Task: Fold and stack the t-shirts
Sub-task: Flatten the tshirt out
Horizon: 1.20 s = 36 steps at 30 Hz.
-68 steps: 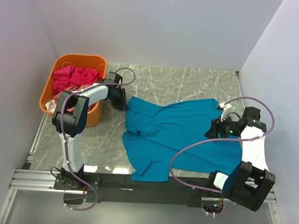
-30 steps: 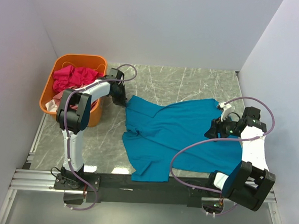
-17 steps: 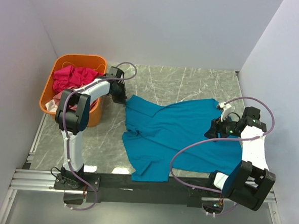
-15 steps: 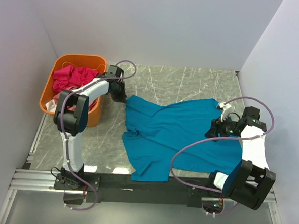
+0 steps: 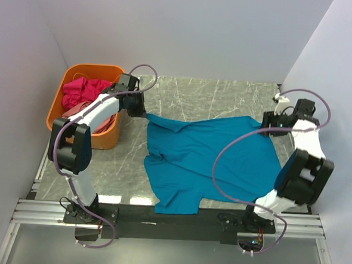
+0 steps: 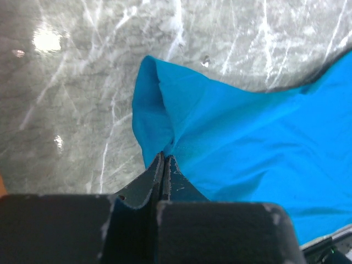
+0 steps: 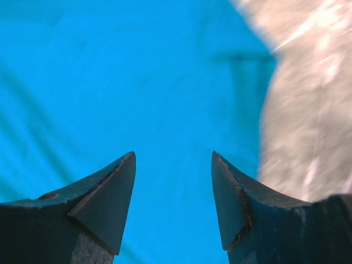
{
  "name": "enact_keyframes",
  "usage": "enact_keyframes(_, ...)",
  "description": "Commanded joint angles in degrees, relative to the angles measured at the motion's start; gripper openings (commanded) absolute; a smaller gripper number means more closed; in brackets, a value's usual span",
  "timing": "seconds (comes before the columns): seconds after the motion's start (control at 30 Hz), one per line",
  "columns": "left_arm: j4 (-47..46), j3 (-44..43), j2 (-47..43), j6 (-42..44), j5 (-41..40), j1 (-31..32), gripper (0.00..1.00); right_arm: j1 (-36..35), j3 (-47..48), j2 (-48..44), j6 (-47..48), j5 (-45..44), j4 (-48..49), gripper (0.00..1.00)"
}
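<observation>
From above, you see the teal-blue t-shirt (image 5: 213, 161) spread open and rumpled across the middle of the marble table (image 5: 226, 96), one sleeve pointing toward the near edge. The magenta t-shirt (image 5: 83, 90) and the salmon-pink t-shirt (image 5: 76, 110) lie heaped in the orange basket (image 5: 93, 69) at the far left corner. Only this view shows them.

Your left gripper (image 5: 143, 113) reaches past the basket to the teal shirt's far left corner. From overhead you cannot read how its jaws stand. The left wrist view settles it: the two fingers (image 6: 157, 173) are pressed tight together, and a fold of teal cloth is pinched and bunched at their tips. The corner flap stands up just beyond them, with bare marble to the left.

Your right gripper (image 5: 266, 121) sits at the shirt's far right corner. From above the jaws are too small to judge. The right wrist view shows them spread wide, with nothing between the fingertips (image 7: 115, 181). Teal fabric fills most of the frame beneath, and the shirt's edge and grey marble show on the right. That view is blurred, but the tips hang well above the cloth without touching it.
</observation>
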<state>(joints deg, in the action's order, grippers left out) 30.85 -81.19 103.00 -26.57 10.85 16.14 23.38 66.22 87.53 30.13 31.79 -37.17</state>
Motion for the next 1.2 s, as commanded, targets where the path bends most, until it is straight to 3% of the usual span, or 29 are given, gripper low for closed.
enact_keyframes(0.0, -1.05, 0.5, -2.19, 1.69, 3.55, -0.76, 0.0, -0.35, 9.52, 9.72, -8.24, -3.85, 4.04, 0.63)
enact_keyframes(0.27, -2.11, 2.09, -2.19, 1.78, 6.99, -3.48, 0.0, -5.79, 30.63, 28.3, 1.67, -9.09, -8.45, 0.56)
enact_keyframes(0.43, -2.29, 2.17, -1.93, 1.78, 7.61, -4.01, 0.0, -10.71, 30.46, 30.25, 3.71, -18.86, -5.46, 0.56)
enact_keyframes(0.73, -2.2, 2.44, -2.01, 1.96, 7.43, -4.19, 0.0, -15.29, 25.28, 29.81, 4.5, -28.7, -0.37, 0.56)
enact_keyframes(1.17, -2.11, 2.7, -1.93, 2.22, 7.25, -4.19, 0.0, -17.49, 25.89, 31.65, 2.13, -33.28, 2.71, 0.45)
